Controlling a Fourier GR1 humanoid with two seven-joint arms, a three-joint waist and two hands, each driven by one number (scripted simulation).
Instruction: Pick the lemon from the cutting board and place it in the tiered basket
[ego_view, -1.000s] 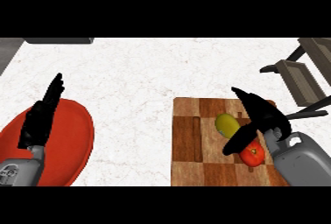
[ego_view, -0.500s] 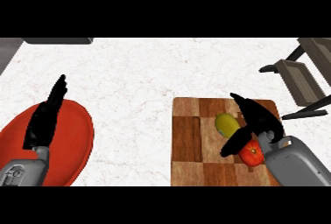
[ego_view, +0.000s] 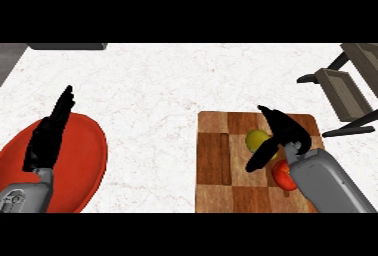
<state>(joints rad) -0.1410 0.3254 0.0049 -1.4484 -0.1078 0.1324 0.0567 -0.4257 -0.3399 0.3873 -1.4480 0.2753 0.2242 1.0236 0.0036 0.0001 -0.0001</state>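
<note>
Lemon (ego_view: 258, 140) on cutting board (ego_view: 221, 165), long axis unclear, under open, empty right hand (ego_view: 284, 130).

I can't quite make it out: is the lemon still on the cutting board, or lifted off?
On the board. The lemon lies on the cutting board, with the right hand open over it, fingers not curled round it.

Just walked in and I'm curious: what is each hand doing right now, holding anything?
Left hand: open, fingers straight, resting over the red plate, holding nothing.
Right hand: open, spread over the lemon on the cutting board, not yet gripping it.
</note>
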